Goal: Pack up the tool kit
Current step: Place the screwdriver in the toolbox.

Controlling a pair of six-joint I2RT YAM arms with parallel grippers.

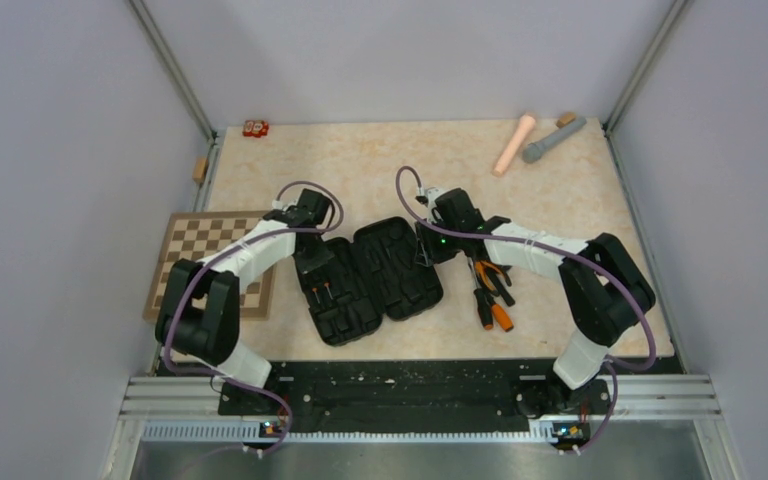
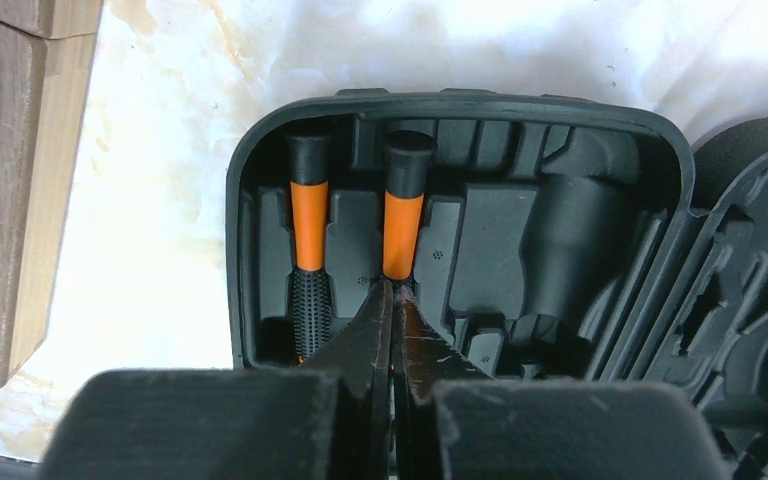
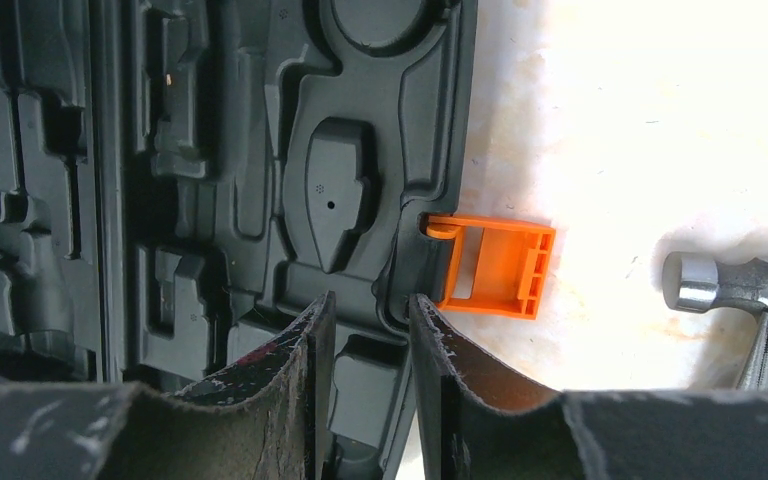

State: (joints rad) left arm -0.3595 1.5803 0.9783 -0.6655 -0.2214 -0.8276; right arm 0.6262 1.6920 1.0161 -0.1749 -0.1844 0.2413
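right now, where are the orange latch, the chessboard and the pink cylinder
orange latch (image 3: 495, 268), right wrist view, middle of its flap
chessboard (image 1: 195, 238), top external view, on its checkered squares
pink cylinder (image 1: 514, 145), top external view, halfway along it

Black case lies open, two orange-black screwdrivers slotted, pliers loose beside it.

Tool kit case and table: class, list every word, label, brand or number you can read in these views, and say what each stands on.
No text can be read in any view.
case: moulded slots only, no lettering.
latch: blank.
screwdrivers: no print on the handles.
red item at the far edge: possible print, too small to read.
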